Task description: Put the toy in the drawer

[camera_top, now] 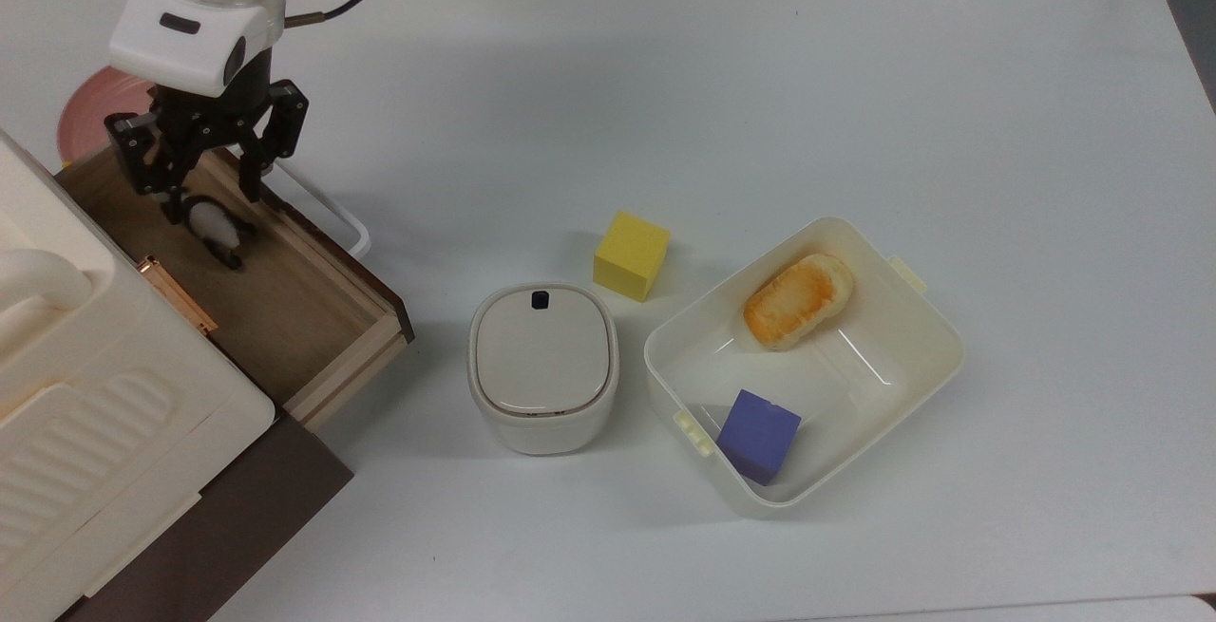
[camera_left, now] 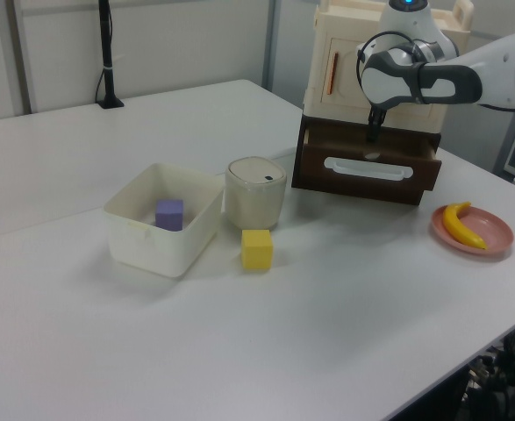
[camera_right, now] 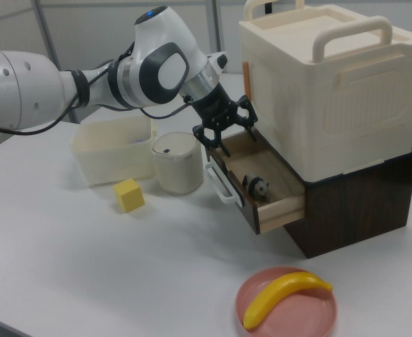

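Observation:
The toy (camera_top: 217,228), a small black-and-white panda, lies on the floor of the open light-wood drawer (camera_top: 285,304), blurred in the top view. In the right view the toy (camera_right: 256,185) rests inside the drawer (camera_right: 279,207) near its middle. My gripper (camera_top: 211,195) hangs just above the toy over the drawer's front part, fingers spread open with nothing between them. The gripper (camera_right: 227,131) sits above the drawer in the right view. In the left view the gripper (camera_left: 374,134) hovers over the drawer's dark front panel (camera_left: 367,180), and the toy is hidden.
A cream cabinet (camera_top: 85,432) sits over the drawer. A pink plate (camera_right: 318,312) with a banana (camera_right: 284,296) lies beside it. On the table stand a yellow cube (camera_top: 631,255), a white lidded pot (camera_top: 542,366) and a white bin (camera_top: 936,347) holding bread (camera_top: 798,299) and a purple cube (camera_top: 757,434).

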